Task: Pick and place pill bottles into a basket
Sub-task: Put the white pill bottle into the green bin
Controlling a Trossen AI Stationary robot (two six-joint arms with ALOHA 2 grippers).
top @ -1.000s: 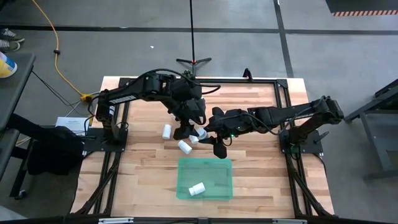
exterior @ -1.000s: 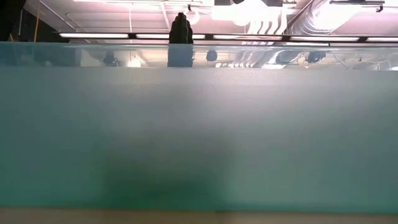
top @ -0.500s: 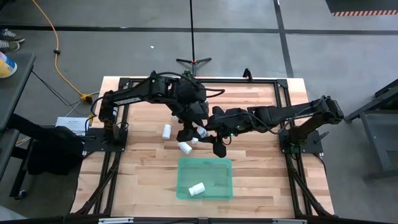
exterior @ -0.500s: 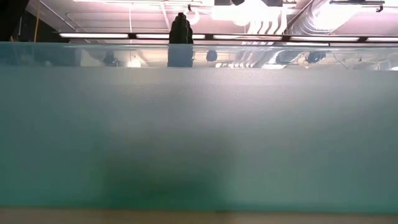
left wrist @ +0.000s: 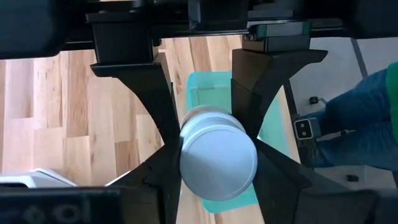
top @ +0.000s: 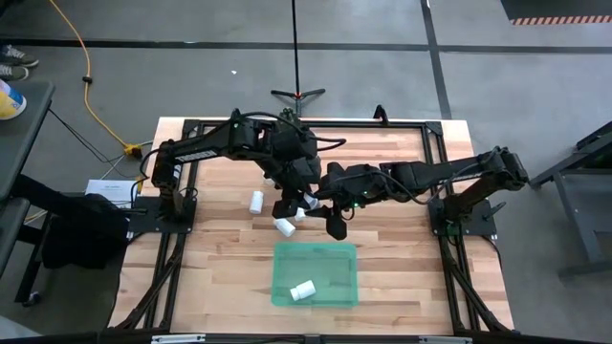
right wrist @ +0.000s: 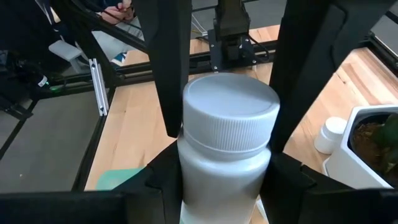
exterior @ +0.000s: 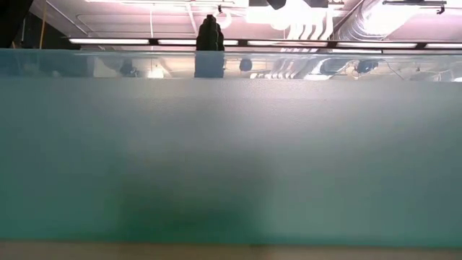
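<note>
High view: near the frame's centre, the left gripper [top: 290,207] and right gripper [top: 335,227] are crowded together just beyond the basket [top: 316,256], probably handing over a bottle. One pill bottle [top: 303,290] lies on its side inside, two more [top: 256,202] on the counter [top: 210,268].

Low view: mostly the basket's green wall [exterior: 231,159] is seen.

Left wrist view: the fingers [left wrist: 155,93] are closed on a bottle [left wrist: 217,163], cap towards the camera, axis along the fingers.

Right wrist view: the fingers [right wrist: 168,62] are clamped on the same bottle [right wrist: 227,149], likewise cap-first; a plant pot [right wrist: 367,149] sits at right.
</note>
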